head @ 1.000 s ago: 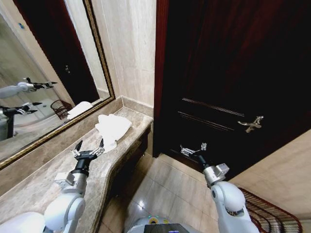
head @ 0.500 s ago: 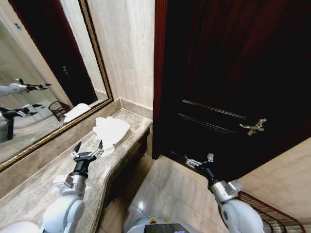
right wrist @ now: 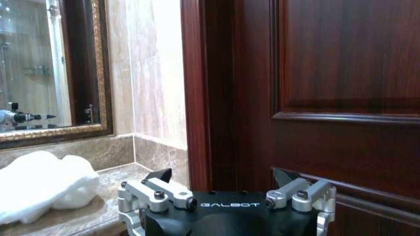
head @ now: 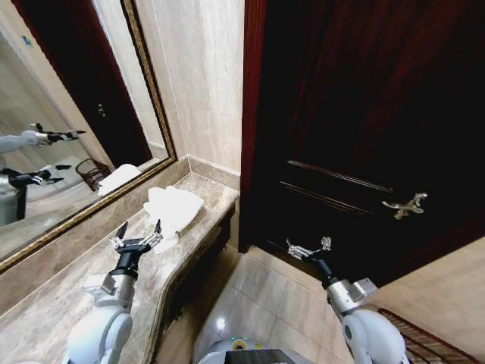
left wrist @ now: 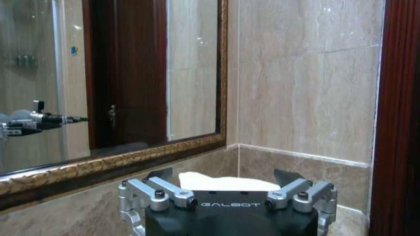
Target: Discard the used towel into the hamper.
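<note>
The used towel, white and crumpled, lies on the marble counter near its far end by the wall. My left gripper hovers open over the counter just short of the towel, nothing between its fingers. From the left wrist the towel shows just past the open left gripper. My right gripper hangs open above the floor in front of the dark door; from its wrist the towel lies off to one side of the open right gripper. A strip of the reddish-brown wire hamper shows at the lower right.
A gold-framed mirror runs along the wall behind the counter. The dark wooden door with a metal handle stands close on the right. Tiled floor lies between the counter's front edge and the door.
The whole picture has shifted slightly, so the camera moved. My right arm sits lower in the view than a second ago. The left gripper keeps its place short of the towel.
</note>
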